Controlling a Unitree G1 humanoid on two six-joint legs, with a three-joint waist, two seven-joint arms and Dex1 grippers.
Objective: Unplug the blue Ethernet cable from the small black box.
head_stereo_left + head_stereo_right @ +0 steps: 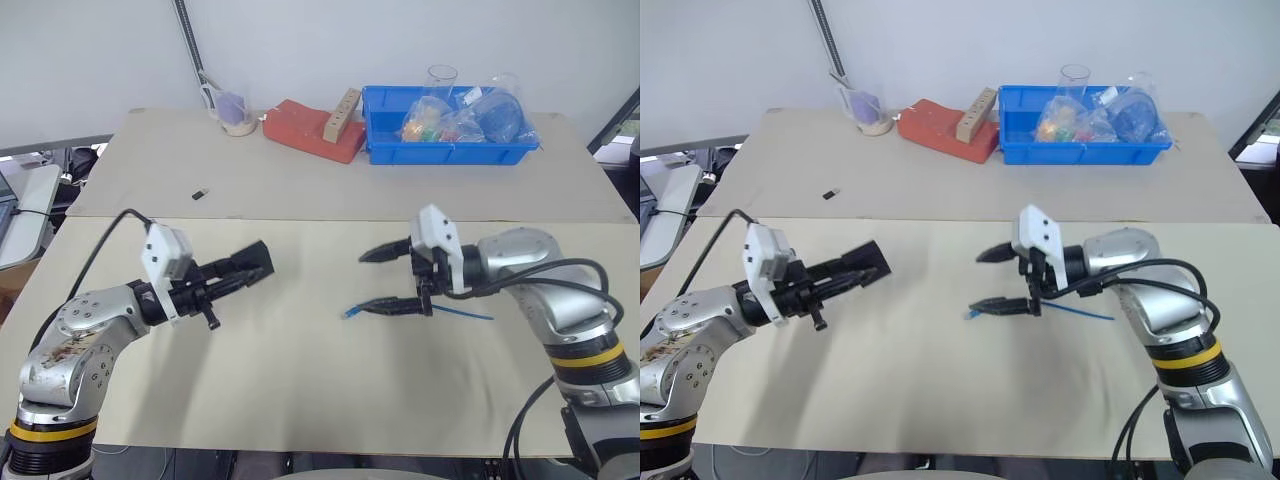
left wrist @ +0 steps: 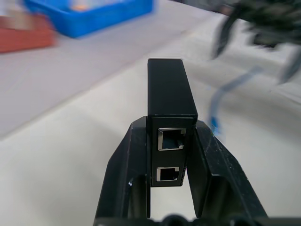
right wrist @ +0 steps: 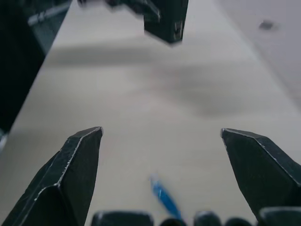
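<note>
The left tool [image 1: 262, 262] is gripping the small black box [image 1: 255, 258] between its two fingers, above the pale worktop [image 1: 300, 380] on the robot's left side. In the left wrist view the box [image 2: 170, 94] is standing on its narrow edge between the fingers [image 2: 127, 165], and two empty sockets are showing on its near face. No cord is sitting in them.

The right tool [image 1: 372, 282] is hanging over the middle of the worktop with its fingers spread wide apart, and nothing is sitting between them. It is pointing toward the left tool, and the two are well apart.

The blue Ethernet cable [image 1: 465, 313] is lying on the worktop under the right tool, separated from the box. Its plug end [image 1: 349, 314] is showing just beside the lower finger. In the right wrist view the blue end [image 3: 164, 197] is lying between and below the two open fingers [image 3: 75, 165].

At the far side of the worktop a blue tray [image 1: 450, 150] is holding clear plastic things, with a red block [image 1: 312, 130] beside it and a small black stick-like bit [image 1: 201, 193] nearer.
</note>
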